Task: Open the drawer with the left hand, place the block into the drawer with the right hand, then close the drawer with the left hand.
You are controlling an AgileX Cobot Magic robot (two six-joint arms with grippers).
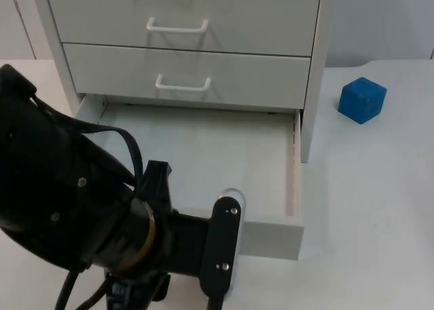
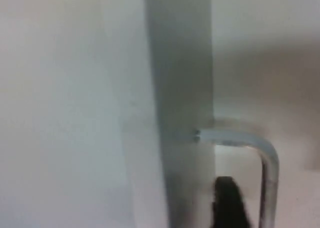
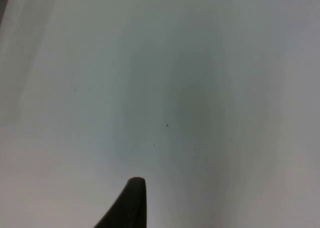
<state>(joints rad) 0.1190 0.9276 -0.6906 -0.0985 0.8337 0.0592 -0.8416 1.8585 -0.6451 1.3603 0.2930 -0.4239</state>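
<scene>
Left claw (image 1: 227,211) at open drawer (image 1: 271,235) front.

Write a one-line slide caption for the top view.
Left gripper at the open bottom drawer's front; blue block waits on the table.

Matt white drawer (image 1: 271,239), glossy handle (image 2: 260,153), matt blue block (image 1: 362,100).

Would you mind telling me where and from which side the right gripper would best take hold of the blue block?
Probably from above, with the fingers closing on two opposite upright faces of the blue block. It sits flat on the white table to the right of the cabinet, turned a little askew, with free space around it, so the wrist would likely need to turn to meet the faces squarely.
</scene>
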